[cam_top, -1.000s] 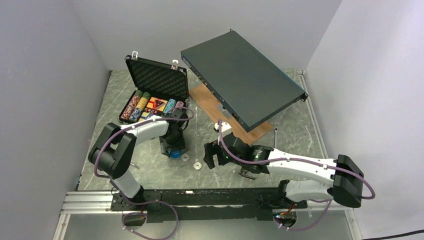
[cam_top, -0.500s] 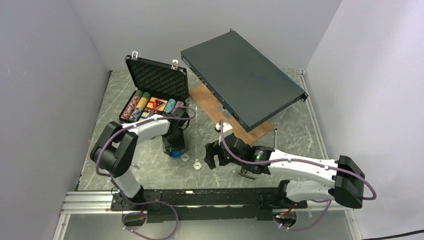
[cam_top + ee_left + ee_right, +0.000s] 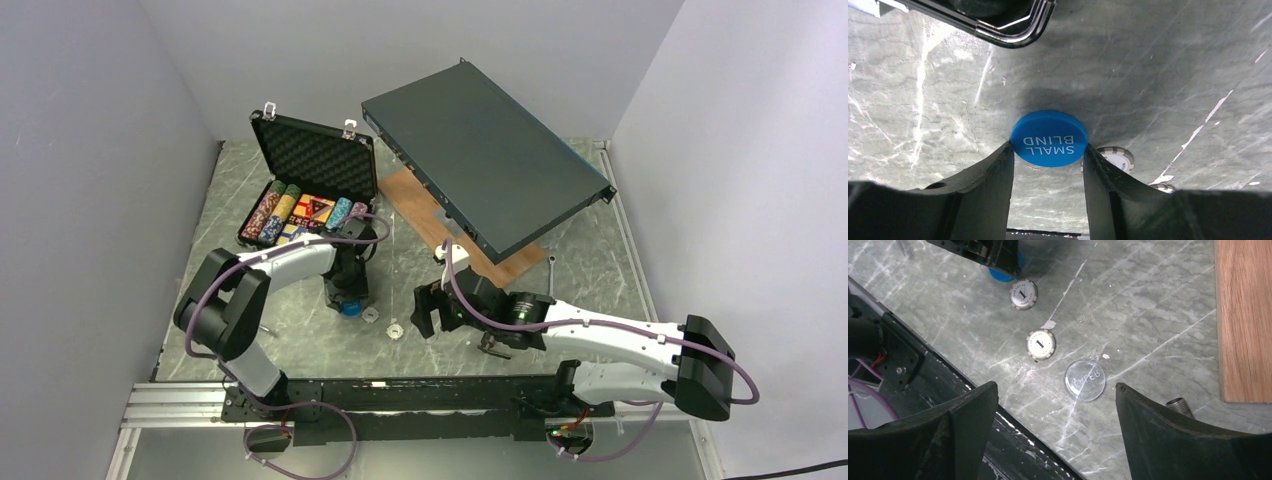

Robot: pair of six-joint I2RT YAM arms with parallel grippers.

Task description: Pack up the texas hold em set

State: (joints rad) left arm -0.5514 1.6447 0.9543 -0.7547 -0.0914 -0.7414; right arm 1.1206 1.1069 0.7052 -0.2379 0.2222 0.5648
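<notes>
Left wrist view: the left end effector is clamped on the blue disc marked SMALL BLIND, one finger touching each edge, low over the marbled table. The open briefcase, with chips in rows, sits just beyond at the table's far left. The right end effector hangs with fingers wide apart above a clear disc, near two white chips.
</notes>
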